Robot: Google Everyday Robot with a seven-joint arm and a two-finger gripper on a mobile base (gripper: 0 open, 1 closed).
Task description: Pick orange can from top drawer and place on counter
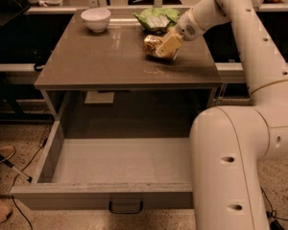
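Where it hangs low over the counter (101,56), the hand (165,46) is letting go of the tilted orange can (152,45).

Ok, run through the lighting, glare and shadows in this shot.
Camera view: warm, dim light; pale glare on the counter near the white bowl; the gripper, letting go of the orange can at the counter's far right, casts a soft shadow below; the top drawer is evenly lit inside.

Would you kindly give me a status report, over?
Gripper letting go of orange can, low over counter, far right. Green bag just behind. Top drawer open.
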